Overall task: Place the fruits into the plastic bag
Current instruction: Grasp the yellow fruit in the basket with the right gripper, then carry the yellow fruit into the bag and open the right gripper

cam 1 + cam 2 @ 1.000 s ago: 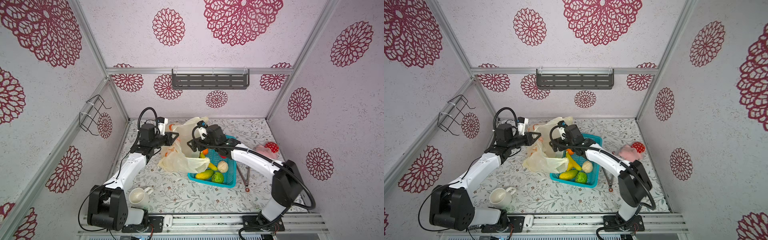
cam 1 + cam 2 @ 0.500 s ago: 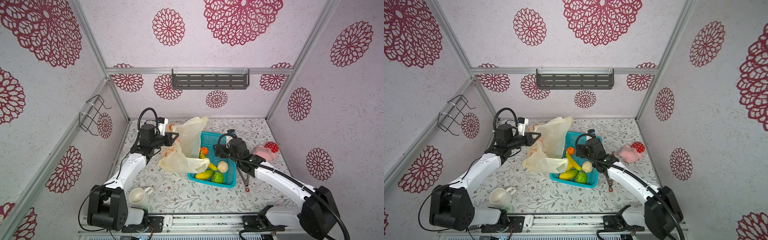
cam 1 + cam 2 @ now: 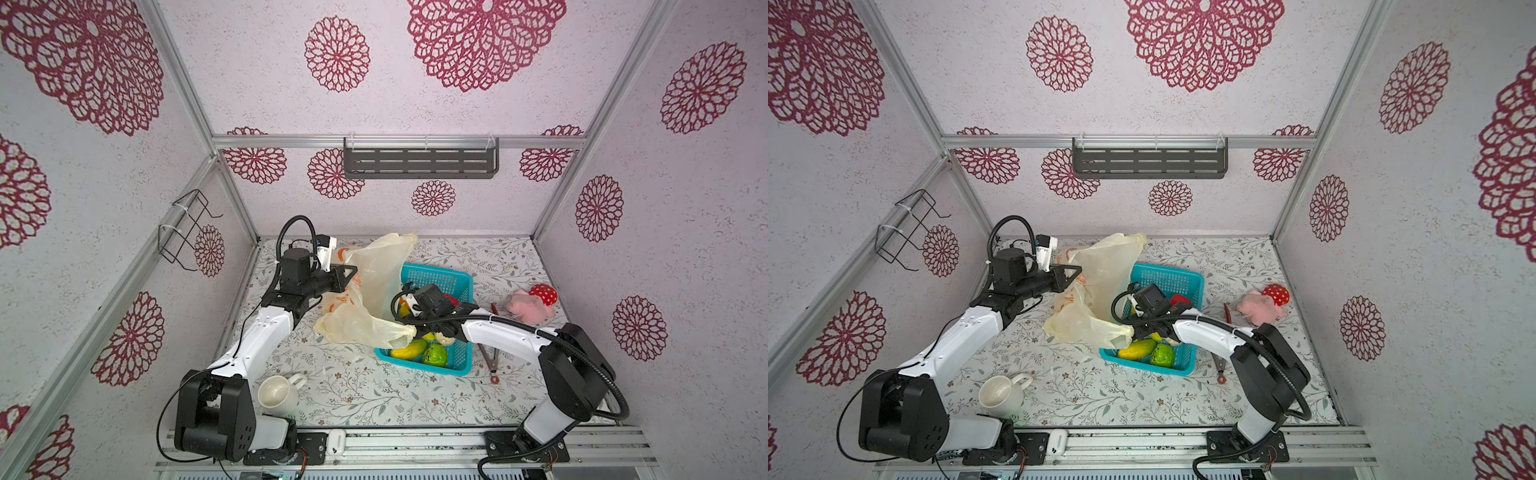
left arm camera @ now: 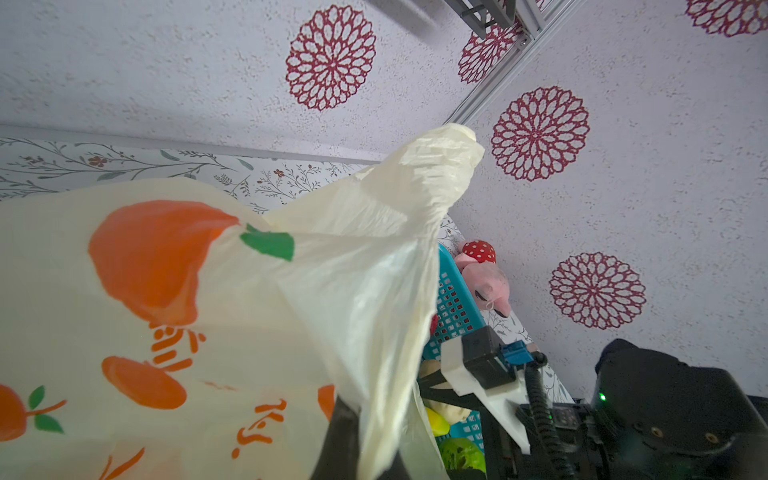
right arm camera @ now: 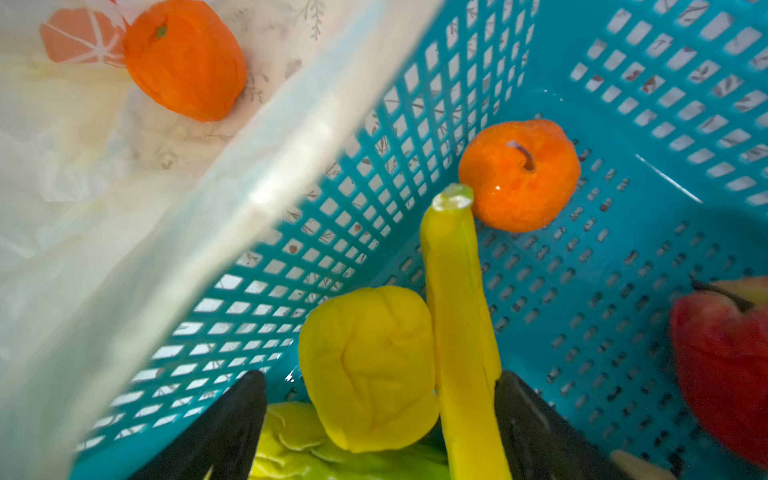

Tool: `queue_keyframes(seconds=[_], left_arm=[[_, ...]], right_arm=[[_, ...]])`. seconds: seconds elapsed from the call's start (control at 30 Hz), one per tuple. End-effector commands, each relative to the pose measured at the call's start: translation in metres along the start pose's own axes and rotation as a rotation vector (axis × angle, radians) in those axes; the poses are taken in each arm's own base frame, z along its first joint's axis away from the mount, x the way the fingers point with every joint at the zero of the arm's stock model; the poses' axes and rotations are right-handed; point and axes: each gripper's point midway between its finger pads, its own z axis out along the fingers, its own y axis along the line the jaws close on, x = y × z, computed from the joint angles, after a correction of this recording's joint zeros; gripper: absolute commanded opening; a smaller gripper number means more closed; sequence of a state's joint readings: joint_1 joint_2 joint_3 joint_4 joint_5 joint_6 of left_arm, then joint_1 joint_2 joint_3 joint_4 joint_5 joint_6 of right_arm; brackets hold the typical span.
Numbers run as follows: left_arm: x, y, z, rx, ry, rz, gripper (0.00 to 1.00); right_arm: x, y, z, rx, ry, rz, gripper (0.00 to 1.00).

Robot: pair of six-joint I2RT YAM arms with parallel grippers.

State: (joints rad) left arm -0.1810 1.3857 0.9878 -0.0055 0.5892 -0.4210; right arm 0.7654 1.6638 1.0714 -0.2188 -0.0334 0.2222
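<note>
Thin crinkly film: the plastic bag [image 3: 376, 266] stands half raised at the left side of the teal basket [image 3: 440, 274], lower folds slumped over the basket's near-left corner. Left fingers [image 4: 338, 444] clenched on the bag's edge, holding the mouth up; the film hangs slack, not taut. Right fingers [image 5: 536, 428] spread wide, low inside the basket, gripping nothing. Between them lie a banana [image 5: 455, 299] and a yellow lump [image 5: 368, 370], side by side and touching. Most fruits are in the basket, not the bag: an orange stemmed fruit [image 5: 519, 174] at the banana's tip, a red apple [image 5: 723, 365] apart near a wall, a mango [image 3: 409, 348] and a bumpy green ball [image 3: 435, 354] at the near end. One orange [image 5: 185, 58] shows beyond the basket wall against the bag; inside it or only behind the film, cannot tell. Risks, as judged: the spread fingers bracket two fruits, so closing here may pinch both, or squeeze the round lump out sideways and leave a skewed hold on the banana. The slumped folds lie close to the right arm's way out and could snag and drag. A tug there might pull the film from the left pinch or collapse the mouth, and a fruit released then lands on the surface.
</note>
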Motion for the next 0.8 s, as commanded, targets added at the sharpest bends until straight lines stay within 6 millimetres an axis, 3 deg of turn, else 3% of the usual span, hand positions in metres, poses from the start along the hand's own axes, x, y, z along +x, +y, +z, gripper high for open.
queue_keyframes(seconds=[0.0,0.33,0.43,0.5,0.6,0.77], left_arm=[[-0.008,-0.007,0.001,0.01,-0.016,0.045,0.0],[-0.005,-0.003,0.006,-0.002,-0.004,0.029,0.0],[-0.004,-0.004,0.007,0.003,-0.004,0.027,0.0],[-0.004,-0.005,0.007,0.003,-0.005,0.031,0.0],[-0.003,-0.004,0.007,-0.001,-0.002,0.029,0.0],[0.0,-0.005,0.007,-0.004,0.005,0.023,0.0]], right_arm=[[0.005,0.003,0.004,-0.016,0.059,-0.04,0.88],[0.019,0.004,0.025,-0.021,0.151,-0.064,0.84],[0.02,0.003,0.026,-0.017,0.149,-0.066,0.77],[0.02,0.002,0.026,-0.01,0.146,-0.065,0.66],[0.016,-0.001,0.023,0.007,0.125,-0.056,0.51],[-0.013,-0.018,-0.001,0.103,-0.009,0.006,0.49]])
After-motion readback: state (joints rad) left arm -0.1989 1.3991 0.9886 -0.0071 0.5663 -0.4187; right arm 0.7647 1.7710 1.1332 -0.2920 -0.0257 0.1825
